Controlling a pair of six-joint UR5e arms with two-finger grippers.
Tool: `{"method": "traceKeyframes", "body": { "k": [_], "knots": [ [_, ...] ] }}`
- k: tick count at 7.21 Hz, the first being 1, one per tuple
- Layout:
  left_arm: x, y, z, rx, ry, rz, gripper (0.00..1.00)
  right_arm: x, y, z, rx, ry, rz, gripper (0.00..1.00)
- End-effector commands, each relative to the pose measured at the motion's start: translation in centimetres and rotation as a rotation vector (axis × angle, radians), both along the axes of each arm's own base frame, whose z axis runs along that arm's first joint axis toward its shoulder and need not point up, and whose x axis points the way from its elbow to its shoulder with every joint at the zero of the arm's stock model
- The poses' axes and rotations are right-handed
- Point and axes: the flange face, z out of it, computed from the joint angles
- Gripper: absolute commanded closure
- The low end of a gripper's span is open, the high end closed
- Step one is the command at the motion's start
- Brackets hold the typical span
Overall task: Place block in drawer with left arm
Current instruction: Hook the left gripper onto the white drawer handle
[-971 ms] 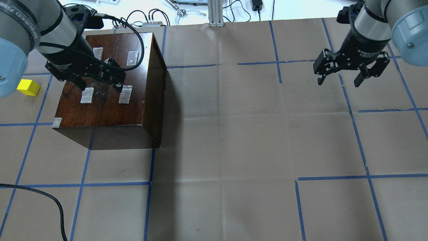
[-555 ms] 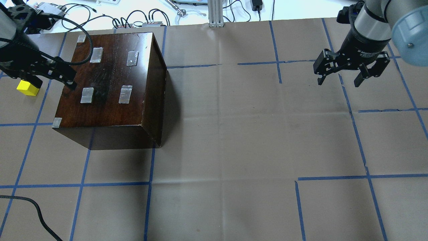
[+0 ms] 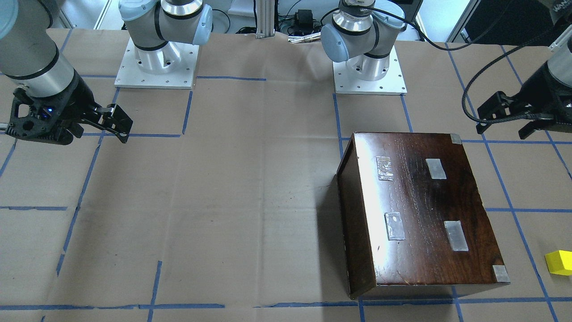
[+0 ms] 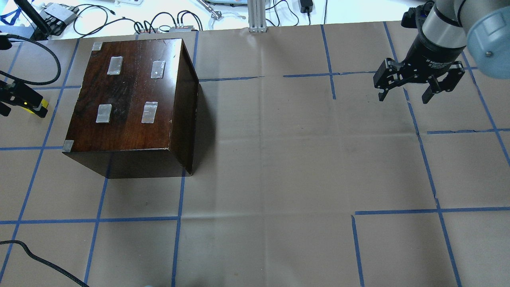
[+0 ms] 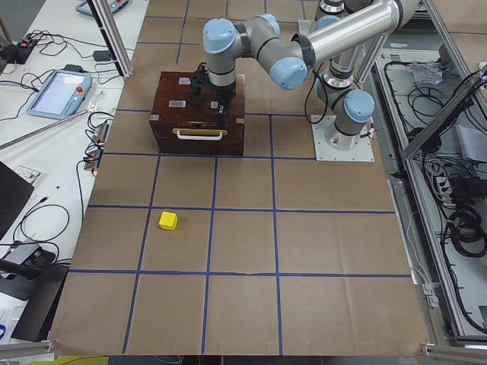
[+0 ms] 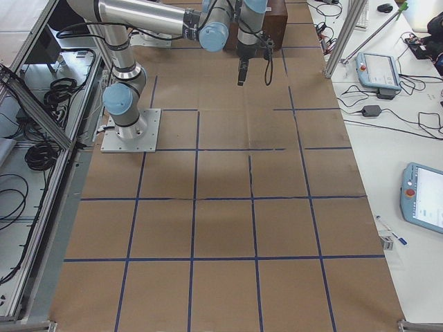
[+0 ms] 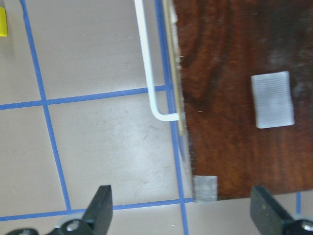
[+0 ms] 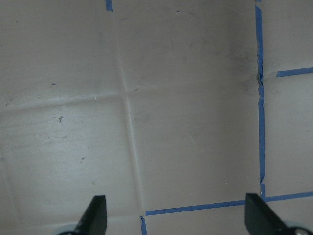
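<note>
The yellow block (image 3: 559, 262) lies on the paper beside the dark-brown box (image 4: 127, 115), on the robot's left. In the overhead view only a sliver of the block (image 4: 43, 104) shows behind my left gripper (image 4: 22, 111). The left gripper is open and empty, held high off the box's left side. The left wrist view shows its open fingers (image 7: 100, 208) over the box edge, the drawer's white handle (image 7: 145, 63), and the block (image 7: 2, 22) at the top-left edge. The drawer front (image 5: 199, 138) is shut. My right gripper (image 4: 404, 98) is open and empty, far from the box.
Brown paper with blue tape lines covers the table (image 4: 279, 159). Silver tape patches (image 4: 149, 112) sit on the box top. A thick black cable (image 4: 44, 261) hangs in the air over the front left. Cables and boxes lie beyond the table's far edge (image 4: 167, 24).
My left arm has swung left off the box top, past the box's left side, and now covers most of the block in the overhead view. The right arm has not moved.
</note>
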Motion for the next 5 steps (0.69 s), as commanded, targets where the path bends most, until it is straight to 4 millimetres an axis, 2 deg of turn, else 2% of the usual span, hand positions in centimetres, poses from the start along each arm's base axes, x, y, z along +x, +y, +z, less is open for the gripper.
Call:
{"method": "traceKeyframes", "body": {
  "k": [1,5],
  "knots": [
    [5.0,-0.3,-4.0,-0.015,0.14,0.082,0.01,0.0,0.0,0.0,0.0,0.0,0.001,0.0],
    [6.9,-4.4,-8.0,-0.068,0.294,0.104,0.01,0.0,0.0,0.1,-0.001,0.0,-0.001,0.0]
  ]
}}
